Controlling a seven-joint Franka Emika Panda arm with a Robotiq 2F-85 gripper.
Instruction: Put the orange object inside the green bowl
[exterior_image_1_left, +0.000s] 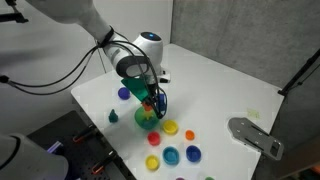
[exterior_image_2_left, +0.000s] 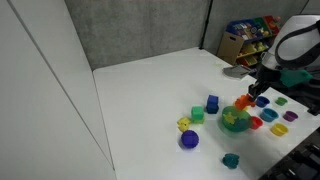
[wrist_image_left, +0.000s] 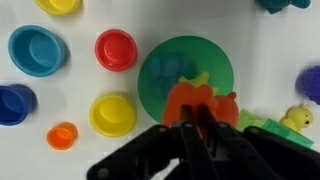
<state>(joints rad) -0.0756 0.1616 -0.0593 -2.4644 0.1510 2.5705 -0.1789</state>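
Observation:
In the wrist view my gripper (wrist_image_left: 195, 122) is shut on the orange object (wrist_image_left: 190, 102), a lobed orange-red piece. It hangs over the near rim of the round green bowl (wrist_image_left: 185, 65). The bowl holds some small pieces that I cannot make out. In both exterior views the gripper (exterior_image_1_left: 156, 100) (exterior_image_2_left: 254, 92) hangs straight down just above the green bowl (exterior_image_1_left: 147, 118) (exterior_image_2_left: 235, 121). The fingers hide the lower part of the orange piece.
Toy cups lie beside the bowl: red (wrist_image_left: 115, 50), light blue (wrist_image_left: 37, 50), yellow (wrist_image_left: 113, 114), dark blue (wrist_image_left: 12, 103) and a small orange one (wrist_image_left: 62, 135). A green cube (wrist_image_left: 262, 126) and a purple ball (exterior_image_1_left: 124, 94) are close by. A grey bracket (exterior_image_1_left: 255, 135) lies near the table edge.

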